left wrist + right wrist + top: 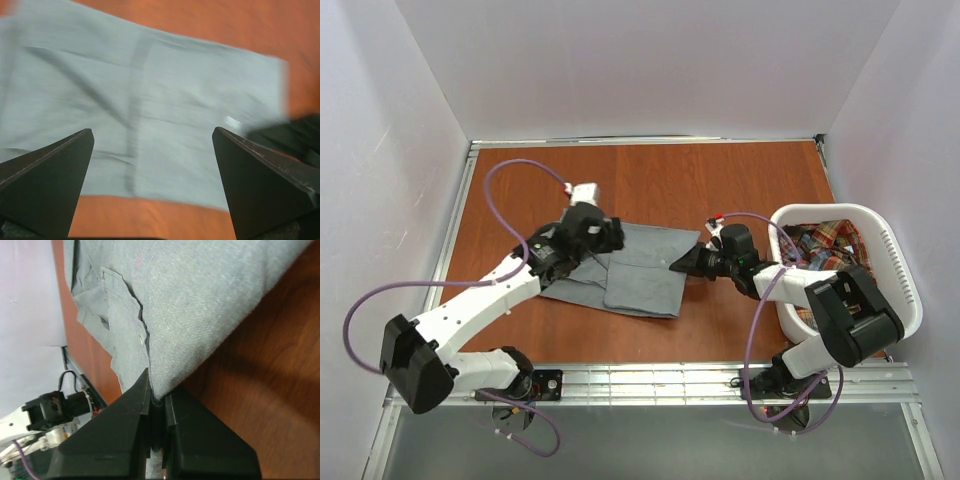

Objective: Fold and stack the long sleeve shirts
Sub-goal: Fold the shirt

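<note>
Found the right claw point(156, 386) closed tight, both fingers point(125, 415) pinching a folded edge of the grey shirt point(200, 300). Saw the cloth running up and away from the pinch, with a shadow under it on the brown tabletop point(270, 390). Noted a stitched pocket or flap point(116, 290) farther along the same cloth. Placed this grip, in the top view, at the right-hand edge of the shirt.

Found the left claw point(152, 130) spread wide, gripping nothing. Saw its two dark fingers point(55, 175) framing the flat grey shirt point(175, 100) from above, with a lengthwise seam in the cloth between them. Saw the fingertips well clear of the fabric, though the wrist view is blurred. Placed this claw, in the top view, over the shirt's left upper part.

Located the grey shirt point(640, 270) near the middle of the tabletop point(720, 180), lying flat and partly folded, between the two arms.

Located the plaid shirt point(825, 245) bunched inside the white laundry basket point(898, 268), at the right side of the tabletop, just beside the right arm and well apart from the grey shirt.
</note>
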Robot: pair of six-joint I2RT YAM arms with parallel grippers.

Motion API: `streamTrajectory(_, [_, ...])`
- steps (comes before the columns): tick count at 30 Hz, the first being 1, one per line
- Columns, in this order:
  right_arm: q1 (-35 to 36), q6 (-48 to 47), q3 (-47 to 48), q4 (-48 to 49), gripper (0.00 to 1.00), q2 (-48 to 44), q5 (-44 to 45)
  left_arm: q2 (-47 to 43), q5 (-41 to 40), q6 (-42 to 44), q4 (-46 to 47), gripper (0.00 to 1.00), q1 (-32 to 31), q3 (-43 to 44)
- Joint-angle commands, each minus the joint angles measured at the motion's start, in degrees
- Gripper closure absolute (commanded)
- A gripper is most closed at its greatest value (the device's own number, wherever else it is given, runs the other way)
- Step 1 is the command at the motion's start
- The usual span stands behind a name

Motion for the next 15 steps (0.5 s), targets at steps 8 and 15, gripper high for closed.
streamTrajectory(8, [-5.59, -27.98, 18.65, -43.41, 0.99, -3.61, 2.58, 5.1, 12.34, 2.25, 2.96, 0.19, 27.61, -8.36])
streamTrajectory(15, [-7.36, -40.39, 29.03, -59.0, 0.99, -0.8, 4.15, 10.9, 16.66, 0.75, 5.86, 0.28, 28.76, -8.89])
